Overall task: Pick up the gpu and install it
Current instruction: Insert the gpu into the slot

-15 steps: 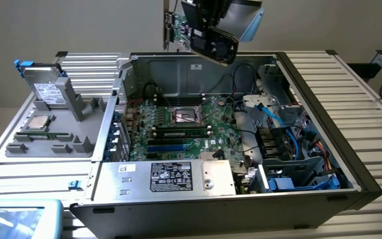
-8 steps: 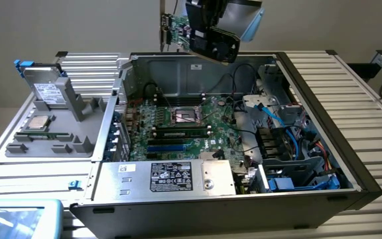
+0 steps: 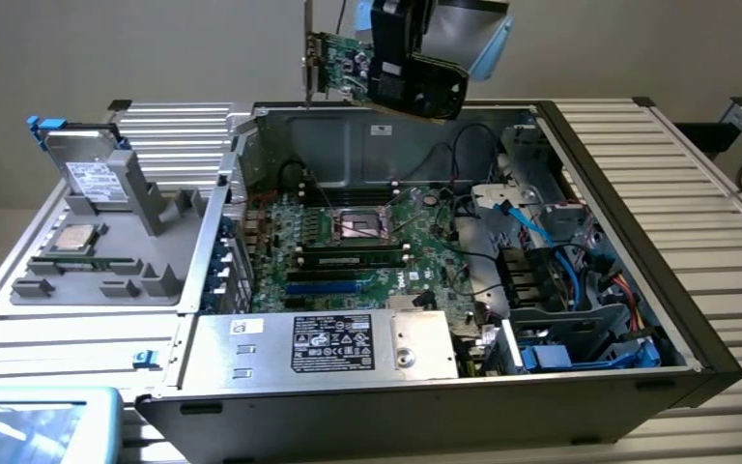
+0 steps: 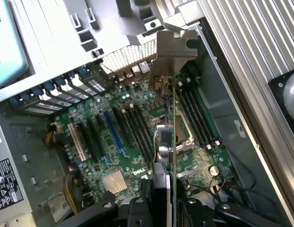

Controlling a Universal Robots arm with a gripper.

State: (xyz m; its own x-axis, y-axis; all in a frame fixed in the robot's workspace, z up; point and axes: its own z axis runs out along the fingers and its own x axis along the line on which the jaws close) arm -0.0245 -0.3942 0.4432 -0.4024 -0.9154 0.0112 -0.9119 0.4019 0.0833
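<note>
The gpu [image 3: 341, 60], a green circuit card with a metal bracket, hangs in the air above the back wall of the open computer case [image 3: 629, 242]. My gripper [image 3: 390, 75] is shut on the card's end away from the bracket. In the wrist view the gpu [image 4: 173, 137] appears edge-on, with its silver bracket [image 4: 173, 52] at the far end, high over the green motherboard [image 4: 113, 142]. The black fingers [image 4: 137, 210] clamp the card from both sides. Long expansion slots [image 4: 111, 132] lie open on the board beside the card's line.
A grey holder [image 3: 113, 251] at the exterior view's left carries a silver hard drive [image 3: 88, 179], a processor and a memory stick. The power supply [image 3: 332, 343] fills the case's near corner. Blue cables [image 3: 564, 242] crowd its right side. A blue-rimmed screen [image 3: 36, 425] sits near left.
</note>
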